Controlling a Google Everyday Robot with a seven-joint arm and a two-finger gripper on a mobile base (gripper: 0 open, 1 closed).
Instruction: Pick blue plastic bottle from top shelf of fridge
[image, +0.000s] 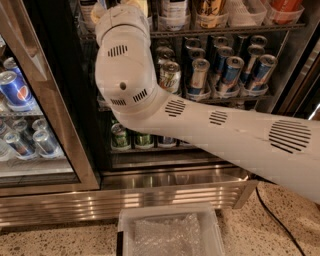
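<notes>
Speckled floor (240, 235): clear bin (170, 231) (lined), cable (272, 217)

We see only the lower part of the blue plastic bottle (174, 9), upright in a clear tray near the middle of the top shelf (225, 31). Its label is white with dark print. The fridge (170, 181) is black inside and steel-framed. The claw is partly in view at the top edge.

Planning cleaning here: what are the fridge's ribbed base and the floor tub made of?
Ribbed fridge base: brushed steel apparently, streaked reflections. Pale rectangular floor tub: likely translucent plastic, crinkled wrap showing inside. The gripper sits at the picture's top edge, by the top shelf.
</notes>
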